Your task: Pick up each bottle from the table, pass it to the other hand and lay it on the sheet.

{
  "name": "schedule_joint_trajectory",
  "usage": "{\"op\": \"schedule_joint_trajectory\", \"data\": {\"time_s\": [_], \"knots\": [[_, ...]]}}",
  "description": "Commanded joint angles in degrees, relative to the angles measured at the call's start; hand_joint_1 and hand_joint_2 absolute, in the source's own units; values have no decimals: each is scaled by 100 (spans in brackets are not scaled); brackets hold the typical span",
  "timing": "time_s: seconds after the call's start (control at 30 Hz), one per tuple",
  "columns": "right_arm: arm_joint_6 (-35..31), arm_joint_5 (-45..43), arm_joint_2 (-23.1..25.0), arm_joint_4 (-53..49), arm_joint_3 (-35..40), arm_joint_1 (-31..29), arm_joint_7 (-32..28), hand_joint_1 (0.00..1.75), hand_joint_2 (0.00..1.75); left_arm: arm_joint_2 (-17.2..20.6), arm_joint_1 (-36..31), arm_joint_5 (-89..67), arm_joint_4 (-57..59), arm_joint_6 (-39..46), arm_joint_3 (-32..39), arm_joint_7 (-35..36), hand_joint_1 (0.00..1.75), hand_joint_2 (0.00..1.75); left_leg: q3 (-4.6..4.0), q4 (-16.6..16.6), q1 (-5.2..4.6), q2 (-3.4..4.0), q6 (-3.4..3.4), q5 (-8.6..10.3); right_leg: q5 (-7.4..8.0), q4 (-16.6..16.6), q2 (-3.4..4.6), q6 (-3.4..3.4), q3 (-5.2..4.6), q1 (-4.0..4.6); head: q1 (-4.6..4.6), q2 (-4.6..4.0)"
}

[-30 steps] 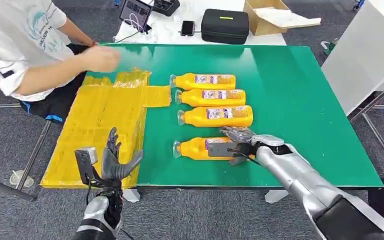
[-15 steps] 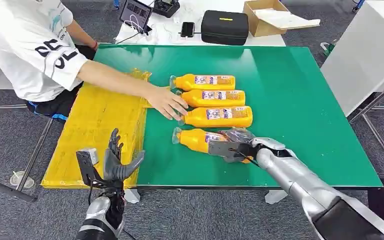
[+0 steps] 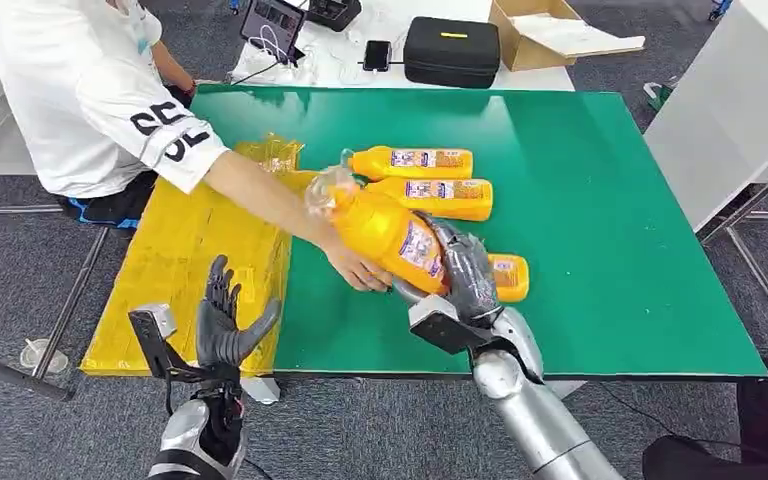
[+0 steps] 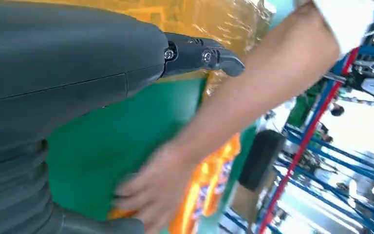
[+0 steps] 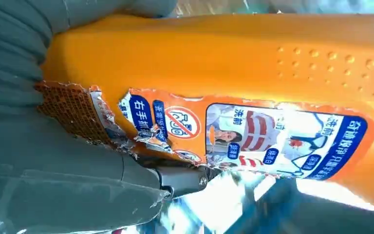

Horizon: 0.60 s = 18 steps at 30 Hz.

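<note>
A: Head view first. We see the right hand (image 3: pixel 467 272) gripping an orange bottle (image 3: pixel 385 232) by its lower body, lifted above the green table (image 3: pixel 600 200), clear cap tilted up toward the person.

B: We see also a person's hand (image 3: pixel 358 268) reaching beneath this bottle. Two more bottles (image 3: pixel 410 162) lie side by side on the table, and a third is partly hidden behind the right hand.

A: The left hand (image 3: pixel 222 327) holds nothing; its fingers stand apart, near the front edge of the yellow sheet (image 3: pixel 195 250).

B: In the right wrist view, we see the bottle's torn label (image 5: pixel 253 139) close against the hand.
</note>
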Motion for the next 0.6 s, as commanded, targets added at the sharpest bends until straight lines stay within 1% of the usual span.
{"op": "schedule_joint_trajectory", "data": {"time_s": [0.03,0.07,0.2,0.23,0.4,0.47,0.5,0.53,0.6], "knots": [[-233,-169,508,-477,-916,564,-391,175,175,201,80,460,-708,-440,-490,209,0,175,20,0,-4,5,8,-10,-9,0,-3,-6,20,-3,-2,0],[-236,-188,542,-333,-963,571,-446,175,175,241,127,501,-849,-498,-567,250,0,175,15,-1,-6,6,5,-7,-5,-1,-1,-5,14,-6,-2,0],[346,-586,698,129,-1076,656,-709,175,175,358,256,757,-1215,-903,-819,347,0,175,15,-4,-12,8,4,-6,-1,-5,3,-5,13,-6,-2,0],[347,-589,707,148,-1069,663,-729,175,175,356,263,757,-1231,-903,-824,347,0,175,28,-6,-12,13,5,-11,-5,-6,5,-9,25,-5,-2,0],[589,-785,856,497,-1109,662,-843,175,175,433,336,705,-1426,-1073,-996,341,0,175,18,-6,-10,14,4,-7,-1,-7,6,-4,13,-4,-2,2],[665,-740,891,652,-1028,617,-878,175,175,437,326,652,-1401,-1103,-1033,331,0,175,45,-9,-9,21,7,-16,-8,-12,8,-10,40,-2,-2,0],[609,-586,884,711,-952,587,-893,175,175,447,312,623,-1372,-1122,-1053,335,0,175,18,-7,-11,14,4,-6,0,-7,5,-3,13,-5,-2,0],[598,-544,922,758,-911,561,-889,175,175,444,299,603,-1341,-1123,-1058,332,0,175,31,-8,-10,18,6,-10,-2,-10,8,-6,25,-3,-2,0],[660,-531,949,843,-821,498,-888,175,175,442,252,525,-1250,-1105,-1068,310,0,175,17,-7,-11,15,5,-5,0,-7,8,-3,12,-6,-2,0]]}}
